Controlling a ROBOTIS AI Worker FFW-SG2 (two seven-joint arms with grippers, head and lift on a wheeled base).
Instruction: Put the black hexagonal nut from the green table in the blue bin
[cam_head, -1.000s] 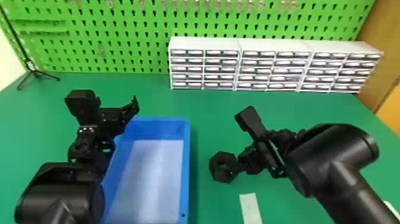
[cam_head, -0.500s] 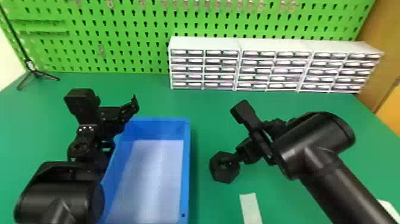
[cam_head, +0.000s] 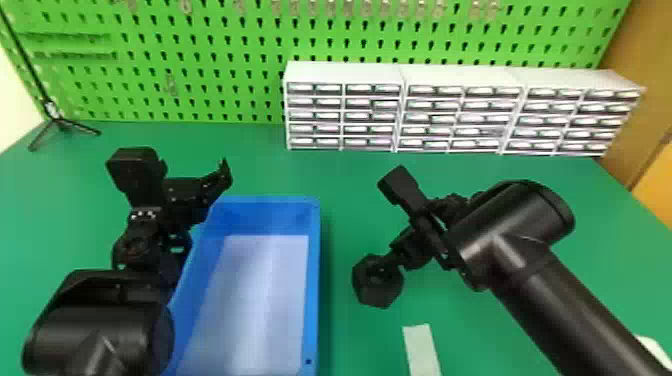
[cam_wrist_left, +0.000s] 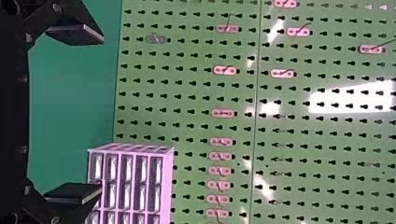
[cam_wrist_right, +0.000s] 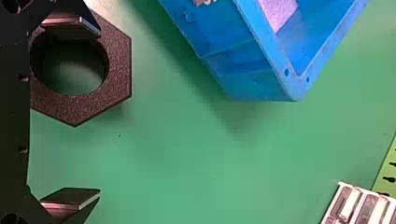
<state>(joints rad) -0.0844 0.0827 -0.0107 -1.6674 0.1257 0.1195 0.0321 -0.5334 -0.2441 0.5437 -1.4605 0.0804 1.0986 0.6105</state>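
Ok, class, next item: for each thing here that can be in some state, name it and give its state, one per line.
Black hexagonal nut: lying flat, outside the bin, not gripped.
Blue bin: upright, uncovered, pale sheet on its floor.
Right gripper: open, one finger at the nut's hole; contact unclear.
Left gripper: open, holding nothing.
Drawer units: upright, drawers apparently shut.
Tripod: standing, legs spread.
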